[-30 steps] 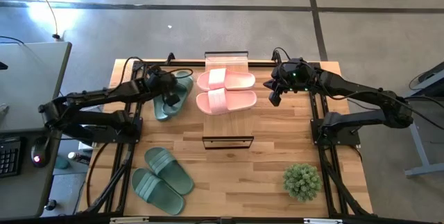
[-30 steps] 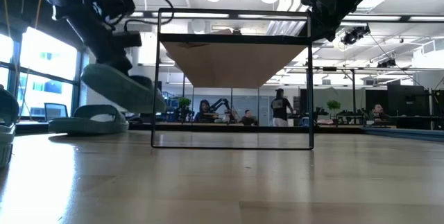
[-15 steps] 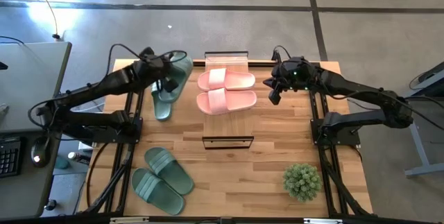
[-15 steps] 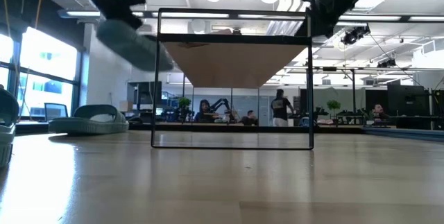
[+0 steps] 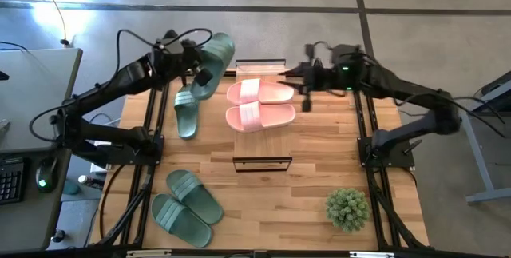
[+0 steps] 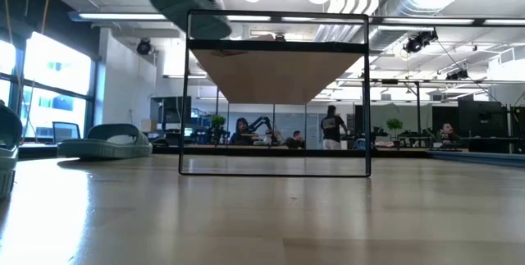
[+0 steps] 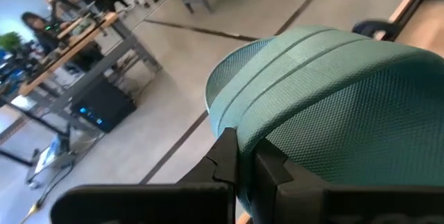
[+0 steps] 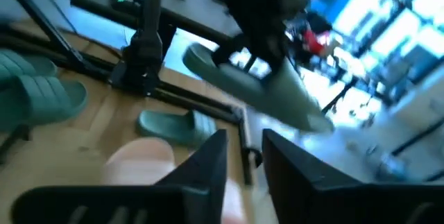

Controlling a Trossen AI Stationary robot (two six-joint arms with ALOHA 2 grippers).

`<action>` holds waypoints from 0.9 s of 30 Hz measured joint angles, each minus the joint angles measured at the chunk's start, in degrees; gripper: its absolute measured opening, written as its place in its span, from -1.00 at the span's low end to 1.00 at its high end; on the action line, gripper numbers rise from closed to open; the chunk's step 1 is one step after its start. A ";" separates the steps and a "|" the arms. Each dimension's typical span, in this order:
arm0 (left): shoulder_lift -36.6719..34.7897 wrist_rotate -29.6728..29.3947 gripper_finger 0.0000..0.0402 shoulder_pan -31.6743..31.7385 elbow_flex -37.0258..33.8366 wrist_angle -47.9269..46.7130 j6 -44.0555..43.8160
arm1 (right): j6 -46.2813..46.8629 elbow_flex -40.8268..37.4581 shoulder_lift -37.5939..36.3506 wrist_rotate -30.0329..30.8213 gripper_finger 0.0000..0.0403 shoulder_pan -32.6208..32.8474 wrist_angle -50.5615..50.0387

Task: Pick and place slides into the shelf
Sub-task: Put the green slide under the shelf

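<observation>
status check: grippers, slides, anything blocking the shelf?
Left gripper shut on a green slide, held high beside the shelf. Right gripper by the pink pair on the shelf top, holding nothing. No obstruction seen.

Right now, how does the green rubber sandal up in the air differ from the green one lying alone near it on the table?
The sage-green ribbed slide sandal in the air is pinched by the left gripper; the lone sage-green slide sandal on the wooden tabletop is untouched. The held one hangs tilted at the table's far edge, beside the shelf; the other lies flat. Both share colour and a wide strap.
</observation>
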 joint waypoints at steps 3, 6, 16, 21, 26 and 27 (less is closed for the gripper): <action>3.49 1.64 -1.00 -0.02 4.13 -0.03 1.03 | -6.98 7.25 7.65 2.85 -0.40 2.89 -0.20; 6.78 3.42 -1.00 -0.02 7.62 -0.47 1.38 | -13.00 14.58 14.84 4.80 -0.31 5.43 -0.74; 12.44 7.76 -1.00 0.00 14.80 -1.36 1.30 | -35.19 31.55 31.30 22.12 -0.26 11.45 -12.33; 13.01 9.89 -1.00 0.00 15.93 -1.79 0.70 | -40.50 32.17 34.33 29.89 -0.26 12.33 -9.39; 13.03 10.59 -1.00 0.00 15.93 -2.19 0.48 | -39.62 32.17 34.43 32.66 -0.26 12.60 -4.15; 13.03 10.93 -1.00 0.00 15.93 -2.20 0.46 | -38.86 32.17 34.43 32.79 -0.26 12.65 -2.87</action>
